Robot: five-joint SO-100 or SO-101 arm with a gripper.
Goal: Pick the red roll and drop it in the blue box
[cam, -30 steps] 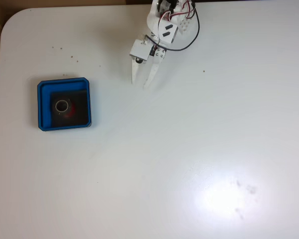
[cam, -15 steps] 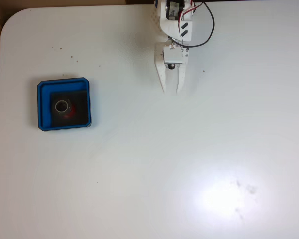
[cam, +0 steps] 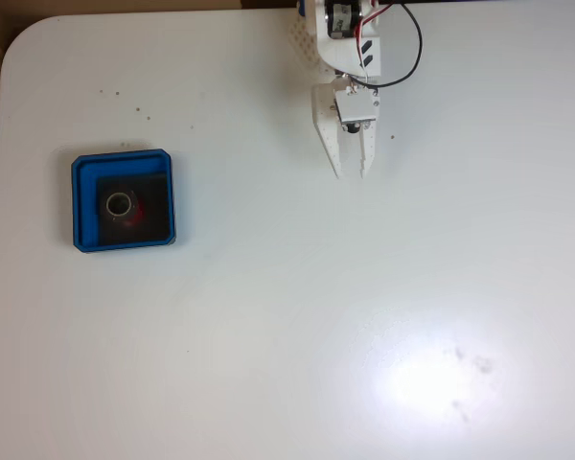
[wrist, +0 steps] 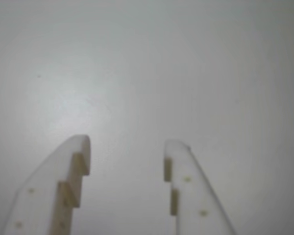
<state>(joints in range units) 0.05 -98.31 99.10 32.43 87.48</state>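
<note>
Red roll [cam: 125, 206] sits inside the blue box [cam: 83, 206], upright on the black floor, grey core facing up. In the fixed view that puts both well off to the left of the end effector [cam: 352, 172] and slightly below its tips. Drop looks done, judging from how things lie.

End effector is released: jaws parted, nothing between them. Wrist view confirms it, end effector [wrist: 127, 147] over bare white surface [wrist: 147, 73] with an empty gap between the stepped fingers [wrist: 76, 169]. Tips point down-frame in the fixed view, arm near the top edge of the surface [cam: 364, 316].

Risks from here, as I read it:
- Low overall; the roll is contained and the arm is well apart from the box.
- Any sweep back to the left at low height could clip the box rim and shove it (box is loose, nothing pins it).
- Can't judge tip height above the surface from these views, so a downward move could scrape it.
- Loose wire loop [cam: 410, 57] at the wrist could snag on a big joint swing.
</note>
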